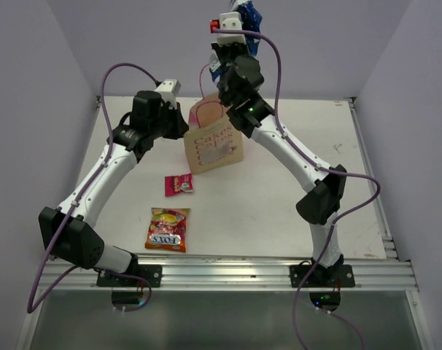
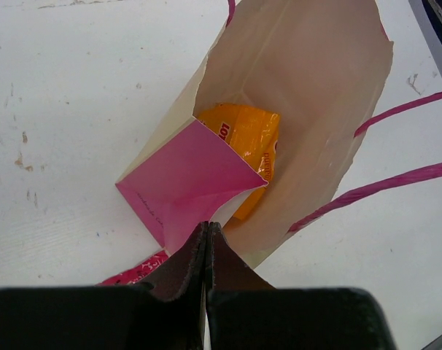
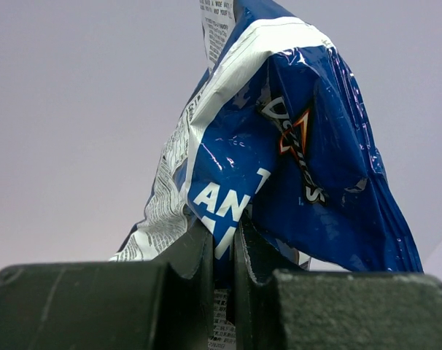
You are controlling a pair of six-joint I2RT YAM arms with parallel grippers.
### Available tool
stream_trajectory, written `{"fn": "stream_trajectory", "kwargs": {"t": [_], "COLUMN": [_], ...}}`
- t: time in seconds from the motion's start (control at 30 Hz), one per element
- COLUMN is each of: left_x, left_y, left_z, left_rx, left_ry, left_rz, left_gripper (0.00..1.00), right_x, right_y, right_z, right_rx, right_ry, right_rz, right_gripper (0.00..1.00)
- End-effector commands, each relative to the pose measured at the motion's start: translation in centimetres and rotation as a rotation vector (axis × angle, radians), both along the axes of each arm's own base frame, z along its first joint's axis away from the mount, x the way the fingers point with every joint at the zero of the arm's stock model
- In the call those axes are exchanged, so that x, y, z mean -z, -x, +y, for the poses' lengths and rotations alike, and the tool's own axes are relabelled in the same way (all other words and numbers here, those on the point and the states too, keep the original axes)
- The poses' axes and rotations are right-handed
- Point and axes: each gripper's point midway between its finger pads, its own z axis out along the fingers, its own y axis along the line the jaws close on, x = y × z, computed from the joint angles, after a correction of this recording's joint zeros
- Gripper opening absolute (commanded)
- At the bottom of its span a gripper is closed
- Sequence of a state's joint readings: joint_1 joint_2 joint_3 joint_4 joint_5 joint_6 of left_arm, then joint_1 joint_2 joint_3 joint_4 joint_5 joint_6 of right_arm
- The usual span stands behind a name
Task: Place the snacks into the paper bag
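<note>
The tan paper bag point(image 1: 215, 146) stands upright at the table's middle back, its mouth open. The left wrist view looks down into the paper bag point(image 2: 316, 87), where an orange-yellow packet point(image 2: 243, 135) lies at the bottom. My left gripper point(image 2: 207, 227) is shut, pinching the rim at the bag's pink side point(image 2: 188, 179). My right gripper point(image 3: 222, 226) is raised high above the bag, shut on the long blue-white bag point(image 3: 308, 168), which also shows in the top view as the blue-white bag point(image 1: 250, 18). On the table lie the small pink sachet point(image 1: 179, 184) and the FOX'S packet point(image 1: 168, 229).
Pink cord handles point(image 2: 403, 182) stand up at the bag's mouth. A metal rail point(image 1: 228, 268) runs along the table's near edge. Grey walls close in the left, back and right sides.
</note>
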State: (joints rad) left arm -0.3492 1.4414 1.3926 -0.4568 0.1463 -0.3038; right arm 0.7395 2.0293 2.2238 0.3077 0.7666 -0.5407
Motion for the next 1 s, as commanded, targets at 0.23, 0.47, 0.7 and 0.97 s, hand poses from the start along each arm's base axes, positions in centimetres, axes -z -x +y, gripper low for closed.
{"fn": "stream_trajectory", "kwargs": {"t": [0.23,0.47,0.7,0.97], "left_x": [-0.9,-0.7,-0.8,-0.7], "left_y": [0.8,0.9,0.9,0.8], "left_z": [0.0,-0.1,-0.1,0.3], "left_rx": [0.019,0.024,0.025,0.006], "left_ry": [0.021,0.022,0.026,0.008], "left_rz": [-0.014,-0.009,-0.012,-0.015], "left_gripper": [0.0,0.0,0.0,0.0], "right_x": [1.5,2.3,0.2,3.3], "right_y": [0.8,-0.4,-1.1,0.0], "right_z": [2.2,4.9,6.3,8.0], "right_rx": [-0.096,-0.131,-0.166,-0.195], "right_ry": [-0.113,-0.118,-0.14,-0.08], "right_rz": [-0.039,-0.029,-0.076,0.0], "right_gripper": [0.0,0.0,0.0,0.0]}}
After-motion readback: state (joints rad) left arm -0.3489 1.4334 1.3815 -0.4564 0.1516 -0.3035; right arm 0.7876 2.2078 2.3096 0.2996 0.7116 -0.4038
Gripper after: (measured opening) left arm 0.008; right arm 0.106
